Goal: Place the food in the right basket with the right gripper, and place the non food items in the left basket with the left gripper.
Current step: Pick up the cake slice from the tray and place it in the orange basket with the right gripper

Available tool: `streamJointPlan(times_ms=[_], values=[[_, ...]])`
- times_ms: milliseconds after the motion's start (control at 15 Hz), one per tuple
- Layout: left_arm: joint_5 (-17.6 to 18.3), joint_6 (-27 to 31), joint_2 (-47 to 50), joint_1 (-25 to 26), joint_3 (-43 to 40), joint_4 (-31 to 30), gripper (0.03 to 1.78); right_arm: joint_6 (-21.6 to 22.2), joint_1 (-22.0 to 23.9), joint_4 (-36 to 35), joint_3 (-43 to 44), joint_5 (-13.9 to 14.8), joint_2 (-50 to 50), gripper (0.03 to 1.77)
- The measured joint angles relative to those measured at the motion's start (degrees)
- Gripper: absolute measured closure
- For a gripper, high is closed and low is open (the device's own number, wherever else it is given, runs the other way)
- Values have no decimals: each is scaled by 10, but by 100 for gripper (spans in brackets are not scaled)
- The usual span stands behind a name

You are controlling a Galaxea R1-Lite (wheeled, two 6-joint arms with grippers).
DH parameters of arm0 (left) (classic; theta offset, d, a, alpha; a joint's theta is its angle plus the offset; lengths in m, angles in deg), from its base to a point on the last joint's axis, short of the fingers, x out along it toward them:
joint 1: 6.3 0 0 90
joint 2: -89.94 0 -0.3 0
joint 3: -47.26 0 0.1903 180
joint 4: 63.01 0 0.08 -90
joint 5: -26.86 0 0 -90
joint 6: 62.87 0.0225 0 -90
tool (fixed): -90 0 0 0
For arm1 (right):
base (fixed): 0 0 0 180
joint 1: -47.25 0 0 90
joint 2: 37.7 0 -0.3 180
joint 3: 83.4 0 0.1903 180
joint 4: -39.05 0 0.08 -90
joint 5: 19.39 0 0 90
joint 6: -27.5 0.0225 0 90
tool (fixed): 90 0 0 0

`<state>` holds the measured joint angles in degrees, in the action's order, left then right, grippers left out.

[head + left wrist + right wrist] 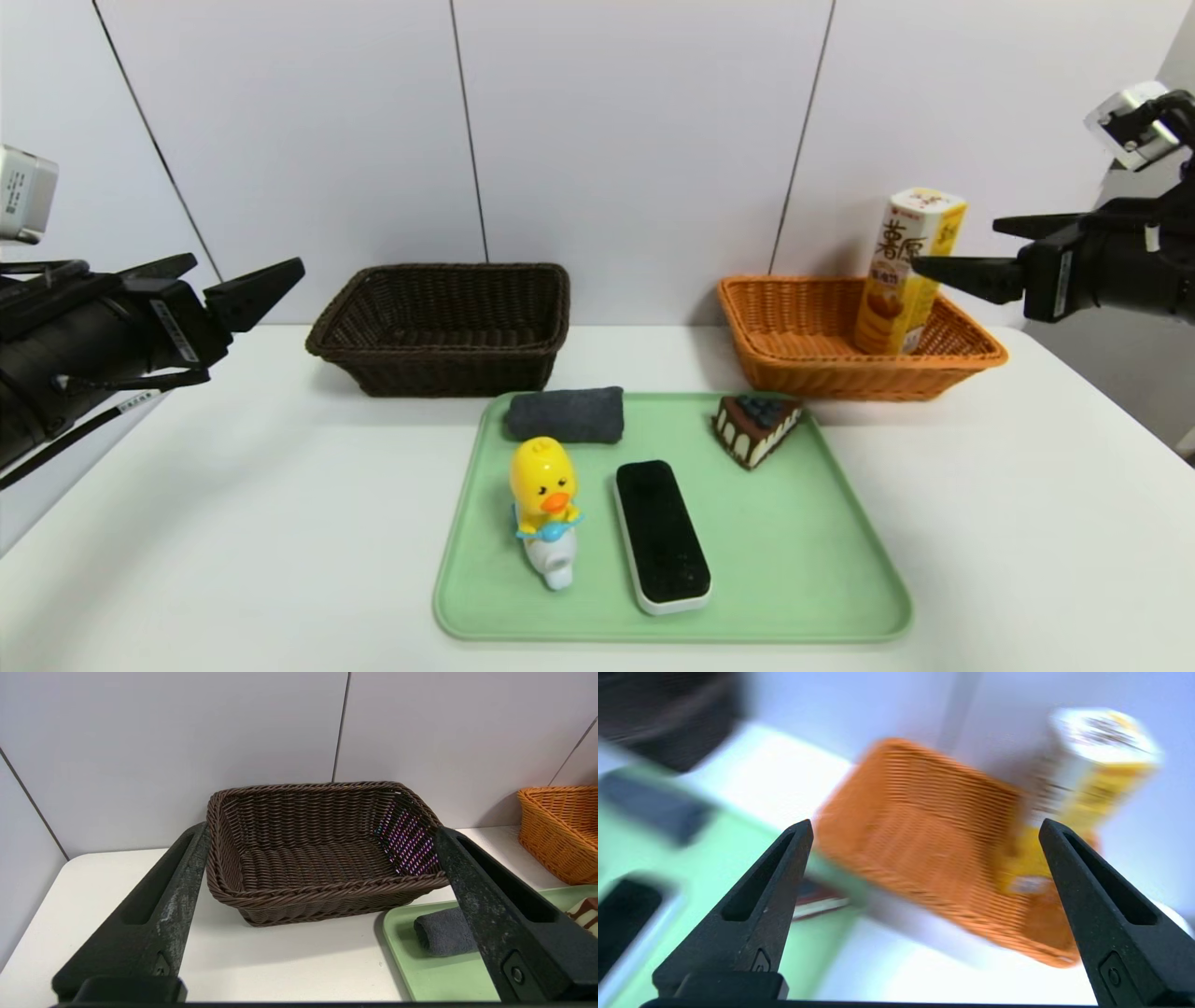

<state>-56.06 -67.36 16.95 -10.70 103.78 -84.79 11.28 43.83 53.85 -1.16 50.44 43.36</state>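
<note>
The snack box (907, 271) stood upright in the orange basket (794, 359), its sorted place as food. The right gripper (971, 250) hung beside it, fingers released and empty. The cake (754, 427) waited on the tray (822, 579). The left gripper (224, 289) idled, fingers spread, facing the brown basket (443, 369).

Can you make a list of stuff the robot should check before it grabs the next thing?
1. Snack box standing in the orange basket: ok.
2. Right gripper open and holding nothing: ok.
3. Cake wedge out of the orange basket, on the green tray: ok.
4. Left gripper open, fingers wide: ok.
5. Duck toy, eraser and rolled cloth in the brown basket: not ok.
</note>
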Motion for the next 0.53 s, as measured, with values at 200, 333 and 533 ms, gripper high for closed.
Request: streamJointPlan(times_ms=[200, 333, 533], values=[[0, 1, 5, 0, -2, 0, 12, -47, -63, 120, 28, -64, -39, 12], [1, 2, 8, 0, -2, 1, 12, -87, -88, 206, 71, -85, -40, 11], [2, 4, 12, 0, -3, 0, 12, -132, -118, 337, 137, -114, -9, 11]])
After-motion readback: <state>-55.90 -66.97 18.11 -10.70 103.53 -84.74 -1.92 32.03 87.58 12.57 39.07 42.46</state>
